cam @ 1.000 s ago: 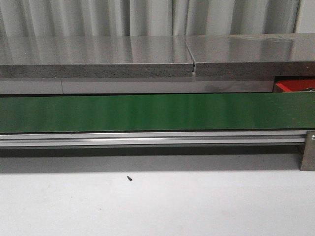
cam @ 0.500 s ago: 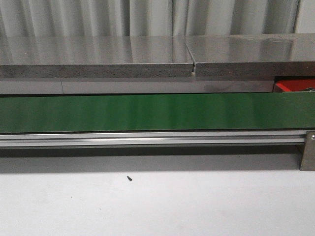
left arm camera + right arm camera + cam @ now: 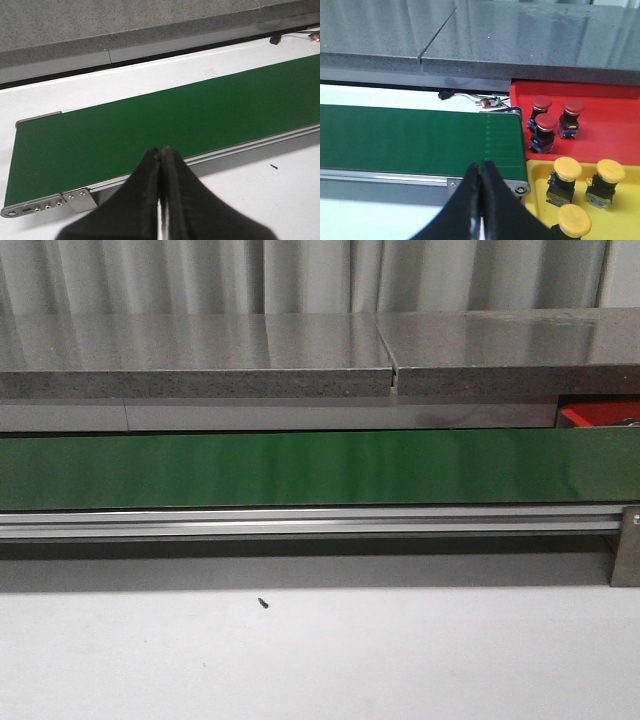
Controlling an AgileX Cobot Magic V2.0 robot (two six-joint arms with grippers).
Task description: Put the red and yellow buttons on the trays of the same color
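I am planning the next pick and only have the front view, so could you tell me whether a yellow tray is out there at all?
Observer: Yes, the right wrist view shows a yellow tray beside the red tray, at the end of the green belt.
Operator: Thank you. Are any buttons sorted yet?
Observer: Three red buttons stand in the red tray, three yellow buttons in the yellow one.
Operator: And the grippers, please?
Observer: The left gripper and right gripper are both shut, holding nothing.
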